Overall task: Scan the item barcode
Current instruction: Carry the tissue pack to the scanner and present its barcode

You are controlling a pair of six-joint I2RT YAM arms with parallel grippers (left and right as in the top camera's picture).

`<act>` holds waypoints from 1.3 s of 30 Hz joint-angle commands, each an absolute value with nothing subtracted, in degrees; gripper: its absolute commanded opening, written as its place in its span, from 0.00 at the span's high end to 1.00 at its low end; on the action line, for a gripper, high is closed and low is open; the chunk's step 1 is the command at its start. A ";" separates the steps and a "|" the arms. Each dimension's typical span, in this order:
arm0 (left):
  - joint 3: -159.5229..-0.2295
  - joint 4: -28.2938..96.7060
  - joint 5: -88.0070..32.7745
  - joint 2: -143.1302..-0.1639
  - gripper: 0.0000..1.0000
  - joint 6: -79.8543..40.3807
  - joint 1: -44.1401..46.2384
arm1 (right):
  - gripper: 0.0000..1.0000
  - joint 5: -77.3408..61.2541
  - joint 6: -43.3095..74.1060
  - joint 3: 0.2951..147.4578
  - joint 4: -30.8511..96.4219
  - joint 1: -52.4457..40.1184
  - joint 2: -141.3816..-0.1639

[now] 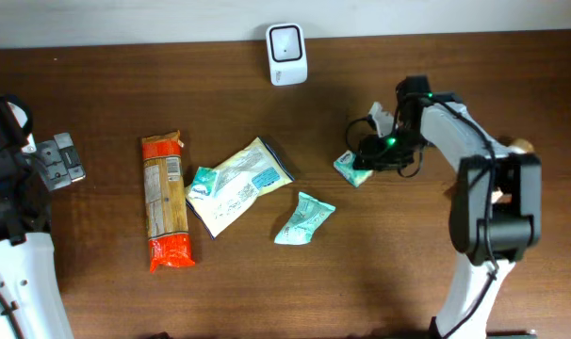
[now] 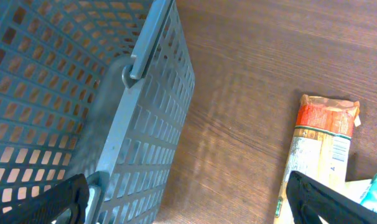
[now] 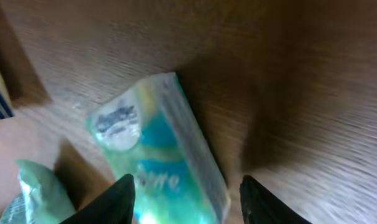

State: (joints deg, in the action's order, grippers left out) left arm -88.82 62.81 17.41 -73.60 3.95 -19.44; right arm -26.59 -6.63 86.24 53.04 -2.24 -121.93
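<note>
**A:** What's hidden or hard to read?

**B:** R wrist view is blurring badly. Print on the small teal packet [image 3: 157, 155] isn't resolving, and no barcode is showing on the visible face. The pkt's near end is running off the frame edge. In the overhead view the right gripper [image 1: 368, 153] is covering part of it. L wrist view is cropping the grey mesh basket [image 2: 64, 93] and the pasta pack [image 2: 319, 155] at the frame edges.

**A:** Where's the pkt sitting vs. the tool?

**B:** It's lying flat on the wood table [image 1: 427, 56], directly between the R gripper's two fingers [image 3: 119, 199], pointing away from the wrist at a slant. A dark gap is showing beside one finger. Contact at the other is too blurred to call.

**A:** Tool state?

**B:** R jaws are standing parted and straddling the pkt, not clamping it. The left gripper [image 1: 59, 162] is gaping fully, holding nothing and hanging just beside the basket wall.

**A:** Scanner?

**B:** The white scanner [image 1: 287, 52] is sitting well apart from the R gripper, at the far table edge, toward the L arm's side.

**A:** Materials, shapes?

**B:** The pkt is showing as glossy crinkled film, oblong and pillow-like. The basket is rigid plastic lattice w/ square holes. The pasta pack is long and clear w/ orange ends. The table is dark wood-grain laminate. The scanner is a rounded box.
</note>
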 commanded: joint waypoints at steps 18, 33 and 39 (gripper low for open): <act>-89.12 62.70 17.82 -73.36 0.01 4.84 -19.66 | 0.96 -88.95 -20.45 90.91 66.30 2.66 -120.88; -89.12 62.70 17.82 -73.36 0.01 4.84 -19.66 | 0.96 -84.38 -2.04 125.93 71.35 -3.70 -115.94; -89.12 62.67 17.82 -73.36 0.01 4.82 -19.66 | 0.96 -7.42 9.98 132.81 60.10 -20.88 -116.22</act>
State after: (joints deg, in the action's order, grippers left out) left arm -88.82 62.81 17.41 -73.60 3.95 -19.44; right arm -44.18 7.14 131.31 61.47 -14.17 -117.51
